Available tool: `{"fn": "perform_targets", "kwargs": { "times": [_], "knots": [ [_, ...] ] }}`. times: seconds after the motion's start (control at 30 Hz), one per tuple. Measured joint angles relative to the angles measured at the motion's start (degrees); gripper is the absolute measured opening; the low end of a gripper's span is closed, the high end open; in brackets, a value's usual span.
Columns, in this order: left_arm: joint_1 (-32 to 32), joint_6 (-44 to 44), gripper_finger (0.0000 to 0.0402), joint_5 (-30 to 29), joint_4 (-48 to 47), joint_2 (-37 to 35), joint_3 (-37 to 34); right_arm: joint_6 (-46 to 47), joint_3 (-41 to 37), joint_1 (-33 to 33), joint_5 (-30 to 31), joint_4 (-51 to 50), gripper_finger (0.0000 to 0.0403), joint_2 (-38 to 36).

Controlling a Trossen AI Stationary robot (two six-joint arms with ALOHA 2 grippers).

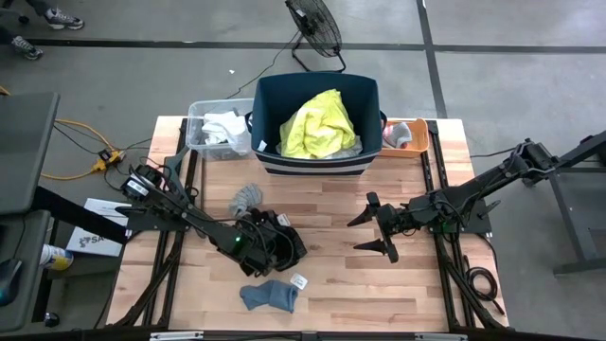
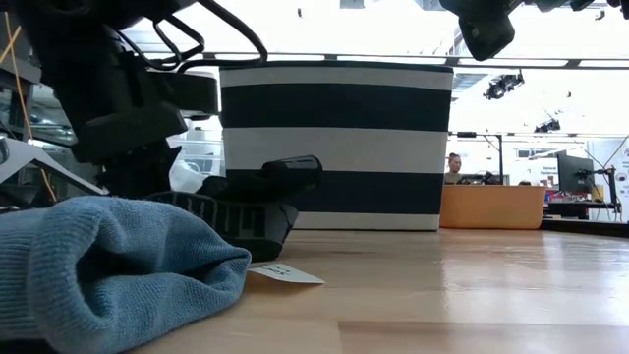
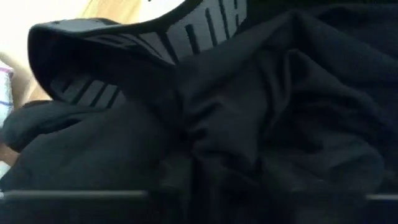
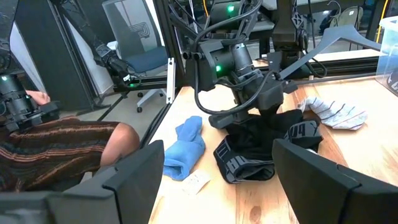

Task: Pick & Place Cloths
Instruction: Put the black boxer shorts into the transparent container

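High view shows me the dark shorts (image 1: 277,244) bunched on the bare wood just left of the table's middle, and that is the cloth I am working. My left gripper (image 1: 254,242) is pressed down into the pile; its wrist camera sees nothing but black folds and a printed waistband (image 3: 143,37) filling the picture. The fingers themselves are buried in the fabric, so I cannot tell whether they are clenched on it or merely resting in it.

Close by, a blue sock (image 1: 270,296) lies nearer the front edge with a small paper tag (image 1: 299,281) beside it, and a grey patterned sock (image 1: 248,197) sits between the shorts and the striped tub (image 1: 312,163). The tub stands at the back of the table with a neon yellow shirt (image 1: 319,125) already heaped inside. A clear bin (image 1: 195,123) with white fabric sits to its left, an orange tray (image 1: 422,128) to its right.

My right gripper (image 1: 375,235) hangs over the middle of the table, fingers spread wide and holding nothing.

My worry is a shallow pinch: if I have caught only one loose fold, the shorts could slide free on the lift or trail a leg across the tub's rim. The waistband could also snag on the gripper body and refuse to drop.
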Motion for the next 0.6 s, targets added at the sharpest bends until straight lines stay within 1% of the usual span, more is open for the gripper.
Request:
{"fn": "perform_targets", "kwargs": {
  "times": [0.13, 0.17, 0.4, 0.6],
  "knots": [
    [0.0, 0.06, 0.0034, 1.03, 0.44, -0.02, 0.0, -0.01, 0.0, 0.02, 0.0, 0.0, 0.0291, 0.0],
    [0.0, 0.21, 0.0022, 1.28, 0.76, -0.04, 0.0, 0.0, 0.0, 0.02, 0.0, 0.0, 0.0291, 0.0],
    [0.0, 0.35, 0.0022, 2.51, 3.34, -0.56, -0.02, -0.01, 0.0, 0.0, 0.0, 0.0, 0.0291, 0.0],
    [-0.04, 3.58, 0.0019, 3.71, 4.99, -3.77, 1.05, 0.0, 0.0, 0.0, 0.0, 0.0, 0.0291, 0.0]
  ]
}}
